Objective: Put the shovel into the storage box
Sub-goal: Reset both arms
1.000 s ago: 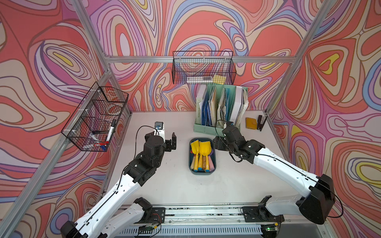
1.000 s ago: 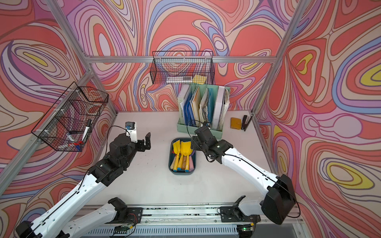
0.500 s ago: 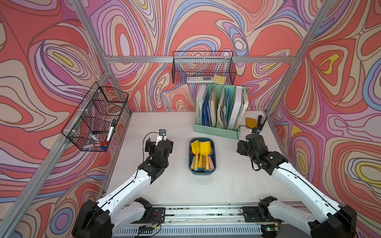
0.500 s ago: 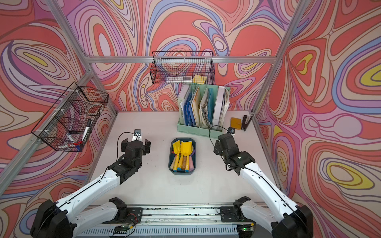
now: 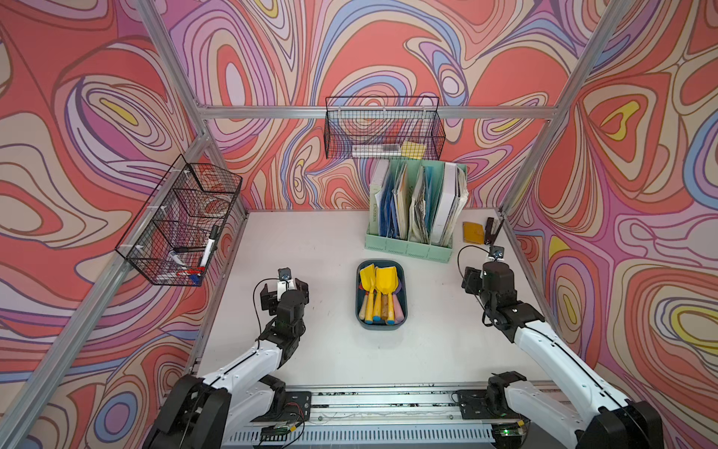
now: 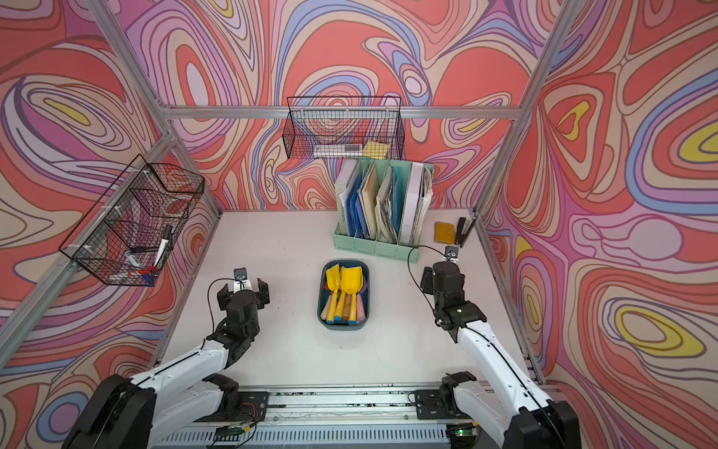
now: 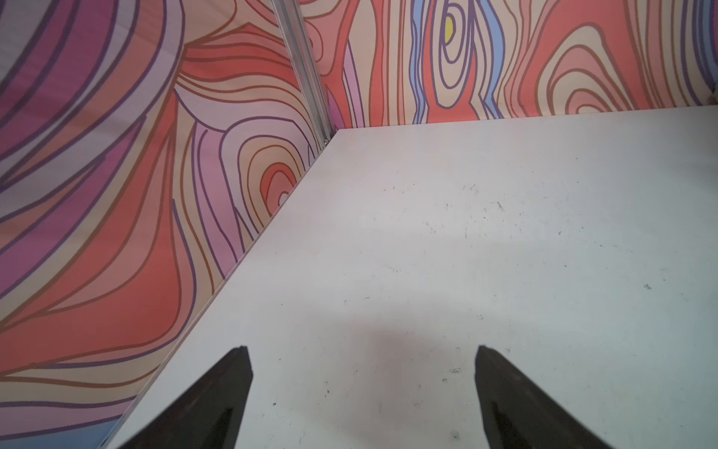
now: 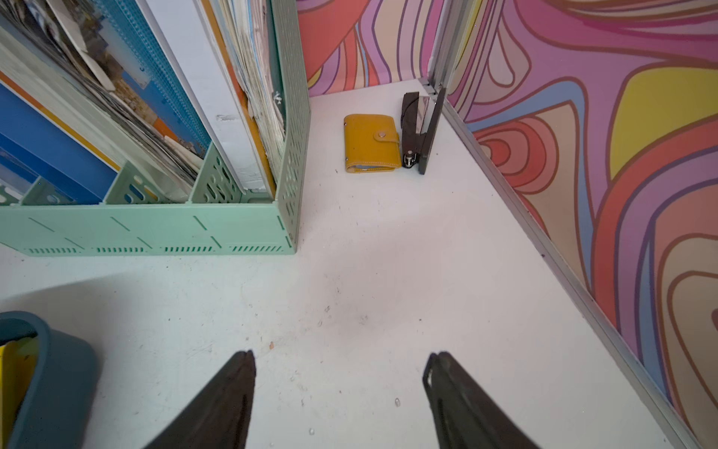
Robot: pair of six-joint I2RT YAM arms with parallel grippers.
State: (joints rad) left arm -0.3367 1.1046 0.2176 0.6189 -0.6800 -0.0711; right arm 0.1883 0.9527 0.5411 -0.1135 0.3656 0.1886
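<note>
While two yellow shovels (image 5: 386, 276) lay side by side inside the storage box (image 5: 380, 325) at mid-table, left gripper (image 7: 361, 348) hung jaws wide apart, empty, over bare table (image 7: 505, 233). Right gripper (image 8: 342, 353) likewise apart, empty, near mint file organiser (image 8: 155, 229).

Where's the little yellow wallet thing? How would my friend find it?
Look for the tall mint-green file organiser full of papers at the back of the white table. Just past its right end, near the back corner, lies a small flat wallet beside a black stapler. It is the mustard-yellow one with a round snap button.
</note>
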